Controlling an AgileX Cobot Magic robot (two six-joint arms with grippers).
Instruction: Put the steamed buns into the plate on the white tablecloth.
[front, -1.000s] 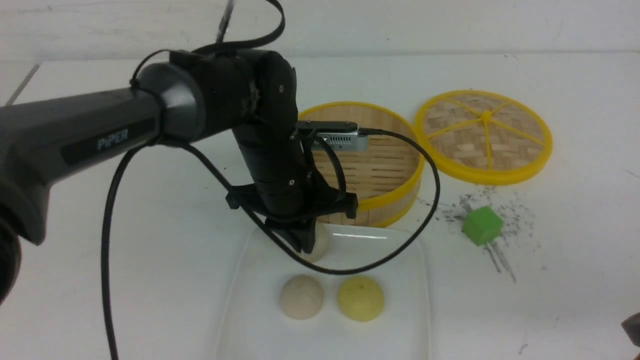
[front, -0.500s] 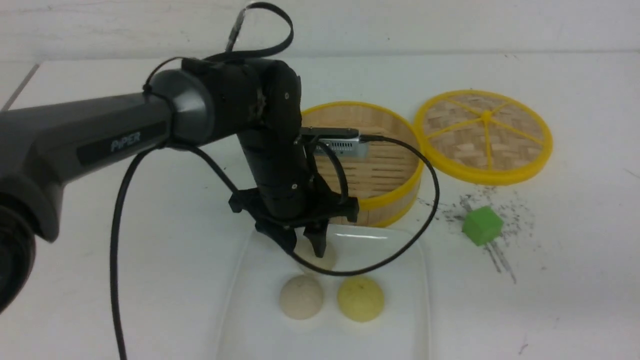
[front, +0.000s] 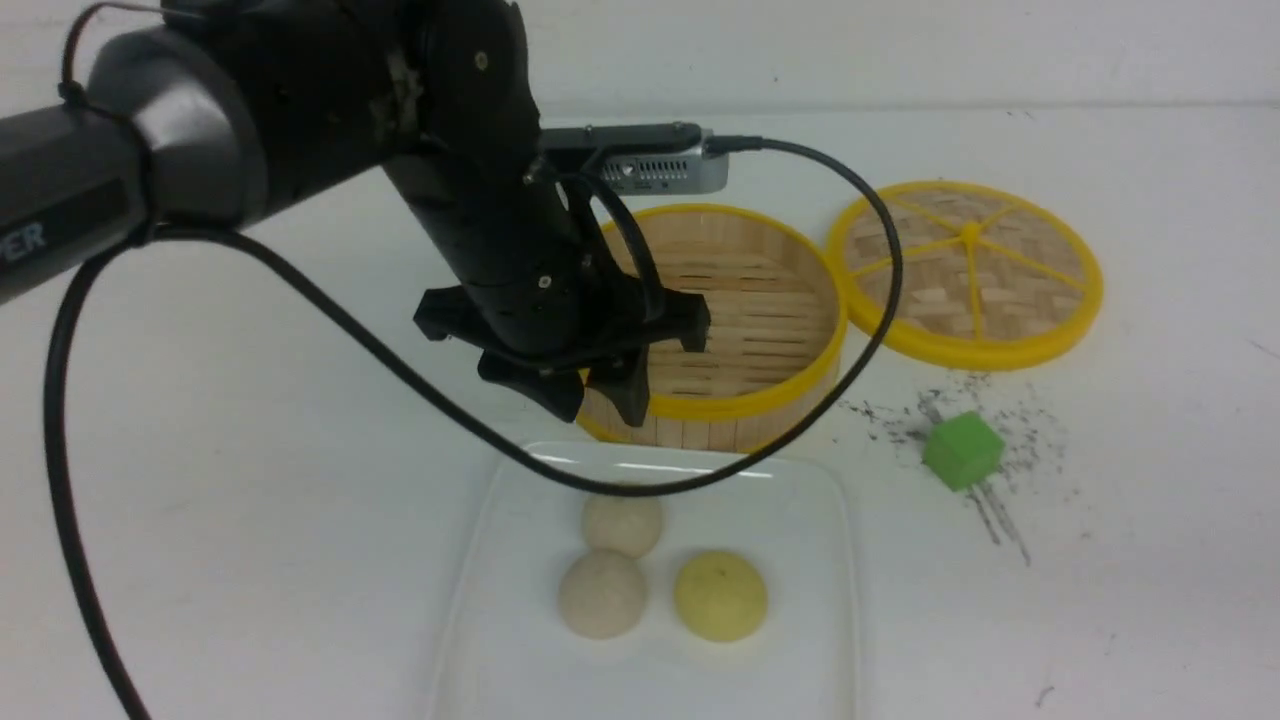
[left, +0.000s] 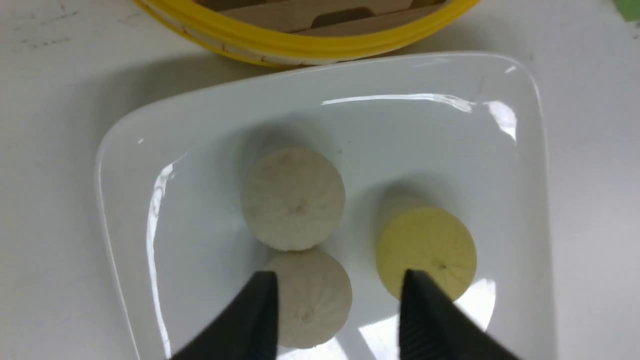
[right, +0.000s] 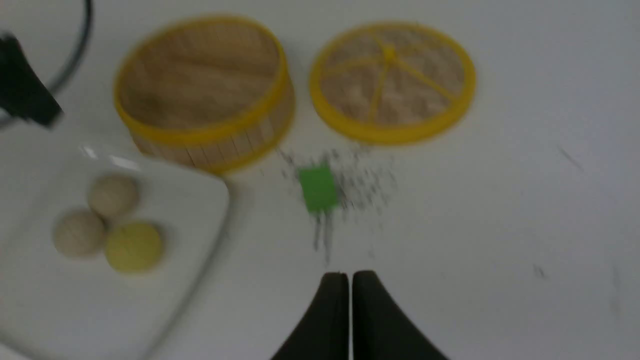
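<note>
All three steamed buns lie in the white plate (front: 790, 640) on the white tablecloth (front: 250, 450): a beige one (front: 622, 524) at the far side, another beige one (front: 602, 594) in front of it, and a pale yellow one (front: 720, 596) beside that. My left gripper (front: 598, 412) hangs open and empty above the plate's far edge. From the left wrist, the buns (left: 293, 199) (left: 312, 295) (left: 425, 250) sit on the plate (left: 200, 150) below the left gripper (left: 339, 274). My right gripper (right: 350, 274) is shut and empty over bare cloth, right of the plate (right: 190, 200).
A round bamboo steamer basket (front: 745, 300) with a yellow rim stands just behind the plate, with nothing visible inside it. Its woven lid (front: 965, 270) lies flat to the right. A green cube (front: 963, 450) sits among dark scuff marks right of the plate. The left arm's cable droops over the plate's far edge.
My left gripper opened and let go of the far beige bun, which now rests in the plate. The gripper then rose straight up, clear of the buns.
</note>
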